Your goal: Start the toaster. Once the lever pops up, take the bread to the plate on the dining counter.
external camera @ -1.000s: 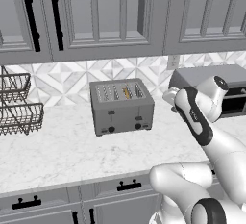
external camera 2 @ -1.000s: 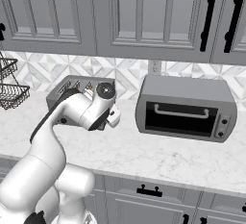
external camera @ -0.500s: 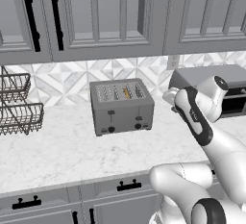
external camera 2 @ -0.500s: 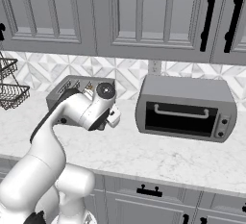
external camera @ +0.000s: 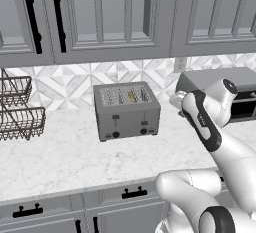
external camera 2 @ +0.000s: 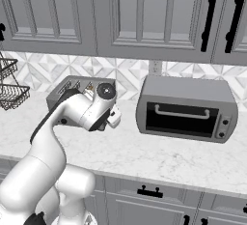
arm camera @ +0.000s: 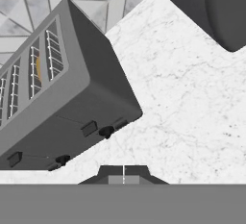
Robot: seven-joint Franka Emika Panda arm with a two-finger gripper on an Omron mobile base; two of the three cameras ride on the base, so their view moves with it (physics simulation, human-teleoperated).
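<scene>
One toaster (external camera: 127, 111) sits on the marble table (external camera: 60, 157), back near the wall. We see the bread (external camera: 132, 96) down in one of its top slots, and the left front lever is up and the right one is down. Our tool (arm camera: 123, 172) is pressed together and holds nothing. It hangs in the air to the right of the toaster, beside the grey oven (external camera 2: 185, 108)

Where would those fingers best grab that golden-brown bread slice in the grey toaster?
Probably by its top edge, coming straight down from above: the golden-brown bread slice stands on edge, sunk in a narrow top slot of the boxy grey toaster, so its faces are walled in.
</scene>
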